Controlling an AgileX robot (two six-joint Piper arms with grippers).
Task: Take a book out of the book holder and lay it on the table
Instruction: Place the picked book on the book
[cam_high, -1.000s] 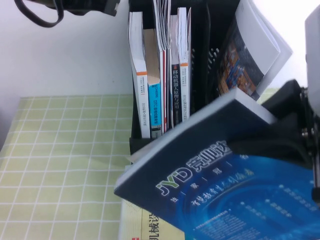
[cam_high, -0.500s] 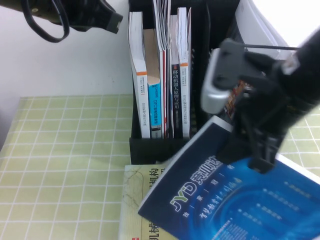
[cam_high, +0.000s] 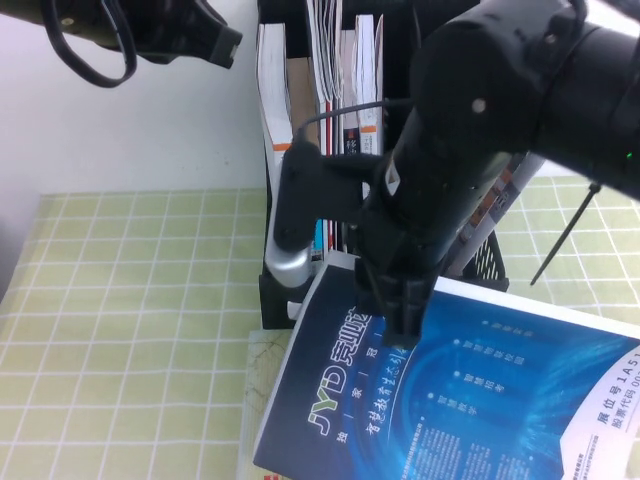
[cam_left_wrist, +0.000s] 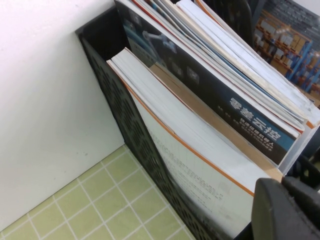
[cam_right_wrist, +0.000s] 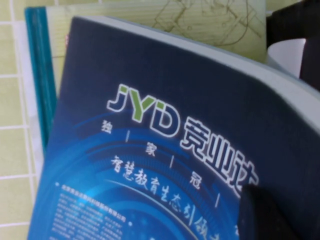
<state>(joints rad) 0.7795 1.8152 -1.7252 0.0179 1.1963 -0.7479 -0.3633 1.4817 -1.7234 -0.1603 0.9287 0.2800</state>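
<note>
Reaching down, right claw (cam_high: 400, 318) pinching the book (cam_high: 480, 400) | left claw (cam_high: 215, 35) raised near the book holder (cam_high: 275, 295), grip unclear

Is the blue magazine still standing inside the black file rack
No, the book is held tilted in front of the book holder, with the right gripper clamped on it.

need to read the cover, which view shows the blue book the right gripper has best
The right wrist view: the book's dark blue cover fills it, JYD logo sharp. The high view shows the book low over the table, with the right gripper shut on its top edge. The left wrist view shows only the book holder; the left gripper is raised upper left.
</note>
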